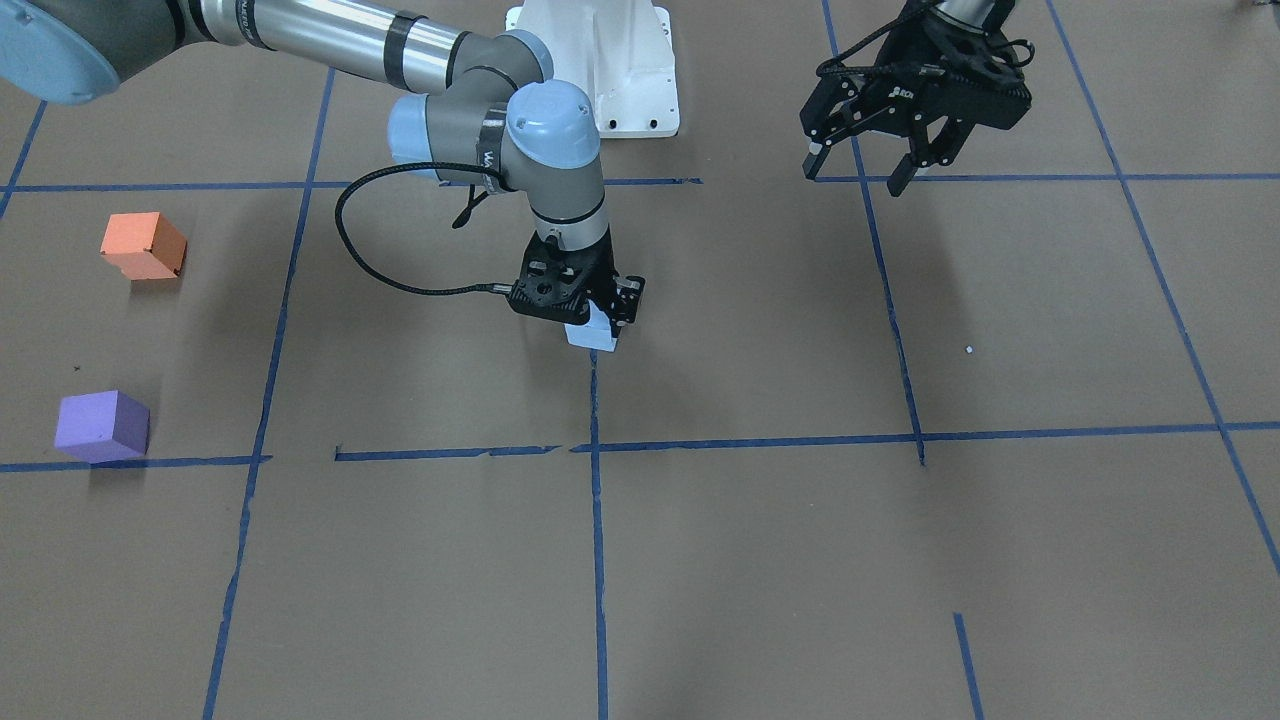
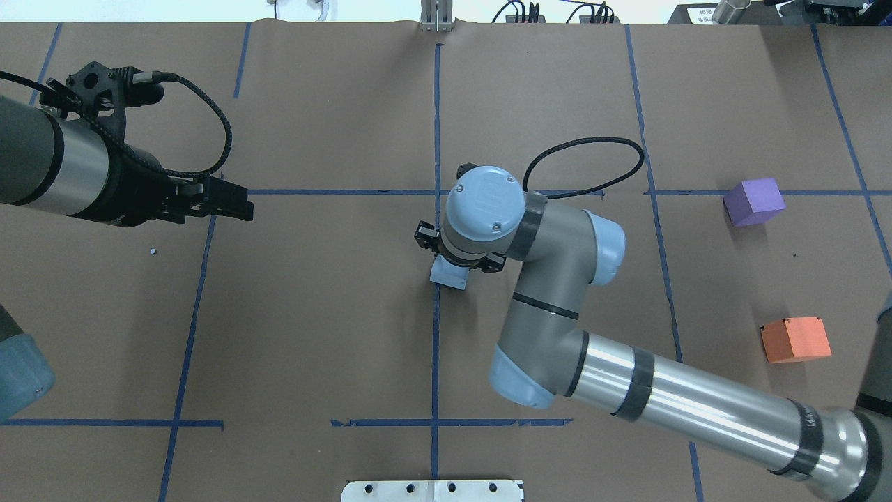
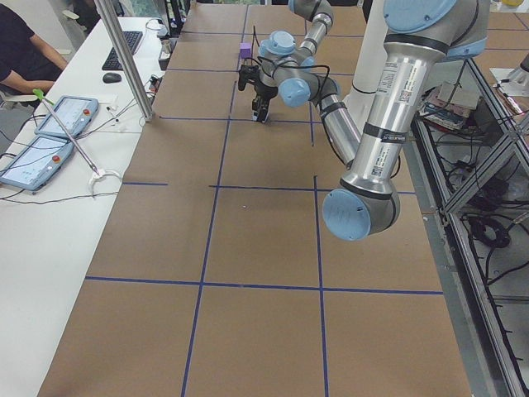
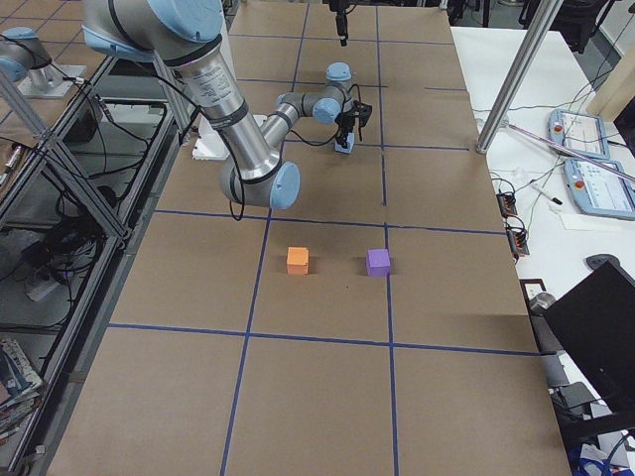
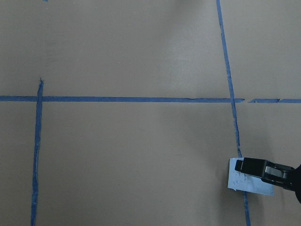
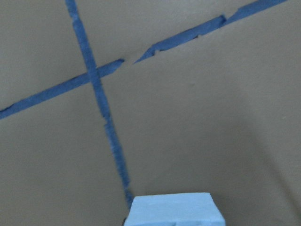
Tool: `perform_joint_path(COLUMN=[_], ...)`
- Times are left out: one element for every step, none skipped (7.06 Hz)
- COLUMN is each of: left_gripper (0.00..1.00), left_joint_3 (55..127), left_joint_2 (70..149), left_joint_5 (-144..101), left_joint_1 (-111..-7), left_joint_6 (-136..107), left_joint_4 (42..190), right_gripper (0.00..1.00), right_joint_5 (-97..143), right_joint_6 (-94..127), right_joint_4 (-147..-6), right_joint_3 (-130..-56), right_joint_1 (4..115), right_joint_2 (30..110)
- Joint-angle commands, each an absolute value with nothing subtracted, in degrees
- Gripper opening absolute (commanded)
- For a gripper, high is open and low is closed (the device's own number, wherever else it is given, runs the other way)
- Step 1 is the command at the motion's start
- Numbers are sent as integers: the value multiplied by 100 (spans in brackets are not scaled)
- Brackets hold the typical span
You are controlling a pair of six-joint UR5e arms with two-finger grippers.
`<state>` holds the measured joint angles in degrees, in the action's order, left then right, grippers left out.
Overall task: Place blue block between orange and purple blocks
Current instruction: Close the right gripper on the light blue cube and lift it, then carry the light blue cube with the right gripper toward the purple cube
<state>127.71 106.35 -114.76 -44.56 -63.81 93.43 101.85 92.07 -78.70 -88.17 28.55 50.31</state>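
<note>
The light blue block (image 1: 590,337) sits at the table's middle on a blue tape line, also in the overhead view (image 2: 449,274) and the right wrist view (image 6: 174,209). My right gripper (image 1: 597,322) points straight down and is closing on it; I cannot tell whether the block touches the table. The orange block (image 1: 143,245) and the purple block (image 1: 101,426) lie far off on my right side, with a gap between them (image 2: 795,339) (image 2: 753,201). My left gripper (image 1: 855,175) is open and empty, held above the table on my left side.
Blue tape lines divide the brown table into squares. The white robot base plate (image 1: 620,70) is at my edge of the table. A metal pole (image 3: 124,58) and tablets (image 3: 50,132) stand on the operators' side table.
</note>
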Motion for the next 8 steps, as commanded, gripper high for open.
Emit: perform_joint_path(left_gripper=[100, 100, 100, 100, 100, 100, 100, 100], left_joint_3=[12762, 12753, 12744, 12735, 12735, 12727, 12718, 12718], left_joint_2=[10643, 10644, 10644, 10644, 10652, 10652, 10652, 10661], left_joint_5=[-11461, -11461, -11452, -11452, -11452, -11452, -11452, -11452], left_joint_1=[-4456, -4456, -4456, -4447, -4439, -4430, -4430, -4430], left_joint_6=[-6381, -6372, -6372, -6381, -6381, -6390, -6390, -6398], left_joint_4=[9343, 9343, 9343, 9343, 9343, 9343, 9343, 9343], right_gripper=[3, 3, 4, 4, 5, 6, 6, 7], right_joint_5=[10745, 11254, 11624, 11863, 12100, 12268, 12278, 12278], right_joint_6=[8068, 7529, 6488, 5460, 4745, 4163, 4027, 4043], right_joint_4=[-7866, -7823, -7796, -7796, -7796, -7796, -7796, -7796], right_joint_3=[-10548, -10973, -11273, -11311, -11312, -11303, -11268, -11154], right_joint_1=[3520, 4029, 4600, 5127, 5542, 5842, 5897, 5889], right_joint_2=[6785, 7568, 8342, 8863, 9277, 9638, 9824, 9826])
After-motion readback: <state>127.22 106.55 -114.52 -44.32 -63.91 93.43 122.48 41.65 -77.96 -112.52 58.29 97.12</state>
